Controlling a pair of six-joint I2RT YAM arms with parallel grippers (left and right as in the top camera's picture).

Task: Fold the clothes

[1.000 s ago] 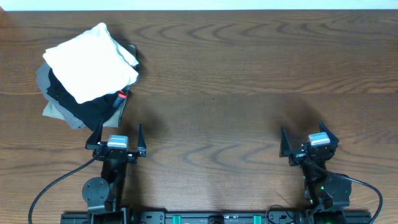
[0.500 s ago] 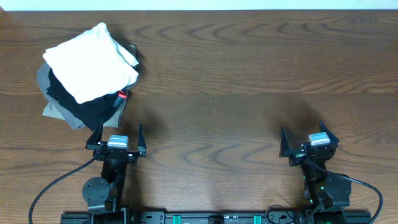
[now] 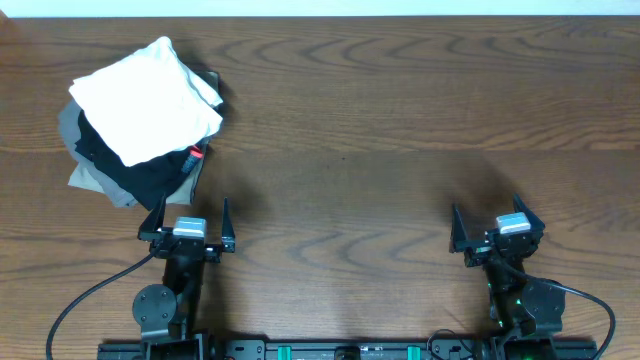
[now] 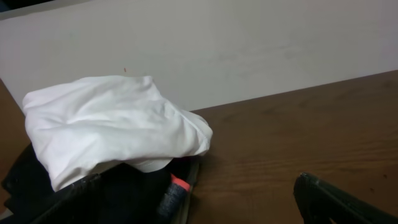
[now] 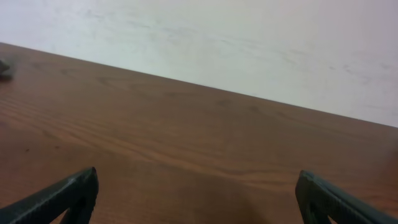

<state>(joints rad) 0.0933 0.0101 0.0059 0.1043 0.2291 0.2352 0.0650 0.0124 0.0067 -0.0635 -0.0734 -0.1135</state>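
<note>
The white T-shirt point(image 3: 145, 100) lies folded into a rumpled square on top of a pile at the table's point(image 3: 360, 120) far left corner. Only plain white cloth shows of it in either view. It covers most of a black garment point(image 3: 135, 172), whose near edge pokes out below it. A grey garment point(image 3: 88, 178) shows only as a strip along the pile's left and near sides. How these two lower pieces are folded cannot be made out. A small red-orange piece point(image 3: 194, 154) sits at the pile's near right edge, perhaps a tag or a clip; the left wrist view point(image 4: 177, 185) leaves it blurred.

The left gripper point(image 3: 192, 210) sits just on the near side of the pile, apart from it, jaws spread wide with nothing between them. In its own camera only one finger point(image 4: 339, 200) is plain, cut off at the lower right; the other blends into the dark cloth. The right gripper point(image 3: 485, 212) sits well apart on the right near side, jaws likewise spread wide over bare wood. Both fingertips point(image 5: 65, 196) show in its view.

The pile lies close to the table's left and far edges, near the pale wall point(image 4: 249, 50). A broad stretch of wood runs from the pile's right edge across the middle and right of the table.
</note>
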